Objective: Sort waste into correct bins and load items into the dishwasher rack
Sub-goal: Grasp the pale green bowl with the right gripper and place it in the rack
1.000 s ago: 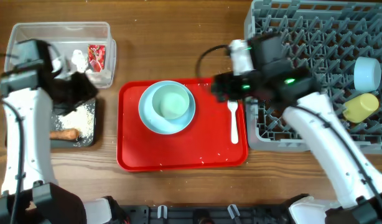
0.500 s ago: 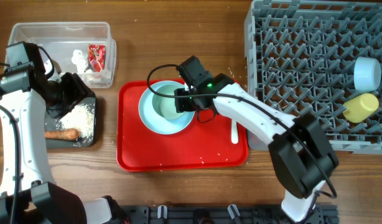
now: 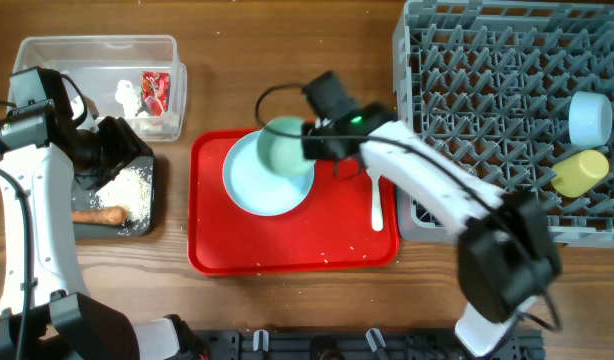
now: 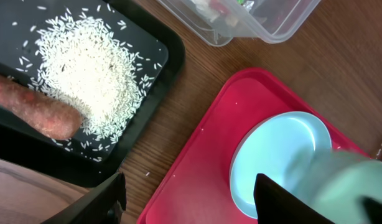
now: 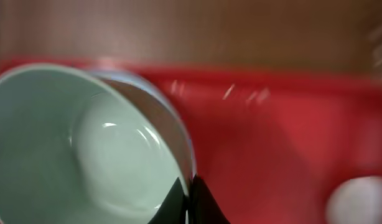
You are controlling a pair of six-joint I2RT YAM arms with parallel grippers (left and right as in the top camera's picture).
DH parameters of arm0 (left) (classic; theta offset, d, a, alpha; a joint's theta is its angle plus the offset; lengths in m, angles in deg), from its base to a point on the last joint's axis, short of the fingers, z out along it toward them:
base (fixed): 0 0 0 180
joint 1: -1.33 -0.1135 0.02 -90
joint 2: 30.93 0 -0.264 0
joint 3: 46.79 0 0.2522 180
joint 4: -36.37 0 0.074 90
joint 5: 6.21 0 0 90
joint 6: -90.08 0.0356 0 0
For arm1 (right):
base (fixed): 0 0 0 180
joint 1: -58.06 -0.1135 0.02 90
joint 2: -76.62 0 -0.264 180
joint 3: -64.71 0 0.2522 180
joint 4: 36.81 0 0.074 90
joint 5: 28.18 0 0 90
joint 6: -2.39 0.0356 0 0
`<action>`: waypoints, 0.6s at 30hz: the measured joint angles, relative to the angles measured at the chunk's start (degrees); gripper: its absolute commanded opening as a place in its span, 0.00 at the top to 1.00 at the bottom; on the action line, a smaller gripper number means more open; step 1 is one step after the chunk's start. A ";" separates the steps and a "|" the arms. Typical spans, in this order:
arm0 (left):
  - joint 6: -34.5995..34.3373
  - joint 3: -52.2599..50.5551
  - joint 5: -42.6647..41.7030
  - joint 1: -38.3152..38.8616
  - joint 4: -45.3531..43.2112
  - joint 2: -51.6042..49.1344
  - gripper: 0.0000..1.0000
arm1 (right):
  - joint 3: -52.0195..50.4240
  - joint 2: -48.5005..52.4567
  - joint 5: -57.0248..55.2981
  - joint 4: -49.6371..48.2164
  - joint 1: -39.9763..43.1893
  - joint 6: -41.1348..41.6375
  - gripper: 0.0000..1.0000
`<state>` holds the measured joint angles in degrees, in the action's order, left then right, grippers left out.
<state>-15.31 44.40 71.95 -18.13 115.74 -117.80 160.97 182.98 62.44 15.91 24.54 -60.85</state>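
A brown wood-grain table [image 3: 287,60] is seen from above, with a red serving tray [image 3: 287,250] at its middle. Right of the red serving tray the dishwasher rack [image 3: 487,60] is set, with a yellow cup [image 3: 579,172] and a light blue bowl [image 3: 590,117] lying in it. Left of it a black tray [image 3: 145,222] holds white rice [image 3: 127,185] and a carrot-like piece [image 3: 102,214], and a clear tub [image 3: 47,50] is placed up-left. A light blue plate [image 3: 257,185] and a white spoon [image 3: 376,200] are laid on the red serving tray.

Since half a second earlier, the pale green bowl [image 3: 282,145] has been lifted off the plate and is tilted over the red serving tray's far edge, its rim clenched by the right end effector [image 5: 188,196]. The left end effector [image 3: 117,150] is unchanged, held released over the black tray
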 measured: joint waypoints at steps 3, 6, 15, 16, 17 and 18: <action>0.00 0.00 -0.02 0.00 0.02 0.00 0.34 | 3.32 -11.17 -9.09 -0.70 5.01 -6.91 0.96; 0.00 0.00 0.00 0.00 0.02 0.00 0.34 | 4.76 -19.30 -22.29 -2.75 11.52 -15.26 0.96; 0.00 0.00 0.00 0.00 0.02 0.00 0.34 | 4.11 -14.12 -53.62 -31.47 32.17 -37.97 0.96; 0.00 0.00 0.00 0.00 0.00 0.00 0.34 | 4.11 -12.72 -55.19 -34.12 34.49 -39.63 0.96; 0.00 0.00 0.00 0.00 0.04 0.00 0.34 | 4.11 -11.56 -56.19 -35.87 36.02 -40.41 0.96; 0.00 0.00 0.00 0.00 0.00 0.00 0.34 | 4.11 -9.51 -57.33 -38.27 38.07 -41.27 0.96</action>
<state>-15.31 44.40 71.95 -18.13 115.74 -117.80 165.08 173.47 5.11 -22.36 62.62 -102.11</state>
